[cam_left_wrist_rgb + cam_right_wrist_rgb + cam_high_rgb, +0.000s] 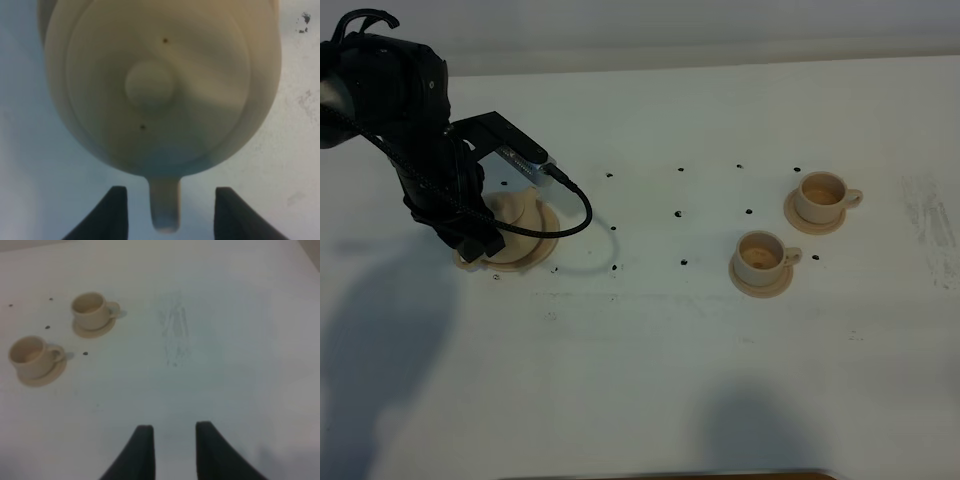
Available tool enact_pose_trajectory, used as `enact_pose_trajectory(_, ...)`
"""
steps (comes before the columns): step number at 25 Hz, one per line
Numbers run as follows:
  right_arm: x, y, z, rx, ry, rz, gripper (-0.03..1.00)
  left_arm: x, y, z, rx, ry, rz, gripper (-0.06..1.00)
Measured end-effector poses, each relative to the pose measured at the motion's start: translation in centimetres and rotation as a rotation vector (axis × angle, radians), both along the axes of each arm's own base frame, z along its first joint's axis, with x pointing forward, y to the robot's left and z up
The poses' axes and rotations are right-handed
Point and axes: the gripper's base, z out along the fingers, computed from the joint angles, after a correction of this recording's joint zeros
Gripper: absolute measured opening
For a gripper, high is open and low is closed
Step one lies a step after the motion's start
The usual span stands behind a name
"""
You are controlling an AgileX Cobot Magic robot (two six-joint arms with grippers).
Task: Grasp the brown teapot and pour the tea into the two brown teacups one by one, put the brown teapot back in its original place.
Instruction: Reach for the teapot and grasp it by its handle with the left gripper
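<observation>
The brown teapot (150,85) sits on its wide saucer (536,254) at the left of the table, mostly hidden under my left arm in the high view (512,208). My left gripper (167,220) is open. Its fingers (117,215) stand on either side of the teapot's loop handle (165,207), apart from it. The two brown teacups (820,195) (760,255) stand upright on small saucers at the right. They also show in the right wrist view (90,309) (31,355). My right gripper (175,452) is mostly closed and empty above bare table, well away from the cups.
Small dark specks (680,213) dot the white table between the teapot and the cups. Faint scuff marks (930,215) lie near the right edge. My left arm (415,130) and its cable loop (582,205) stand over the teapot.
</observation>
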Motion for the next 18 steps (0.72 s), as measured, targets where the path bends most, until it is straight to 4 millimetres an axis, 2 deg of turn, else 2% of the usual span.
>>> enact_pose_trajectory(18,0.0,0.0,0.0,0.000,0.000,0.000,0.22,0.2,0.2,-1.0,0.004,0.022,0.007,0.32)
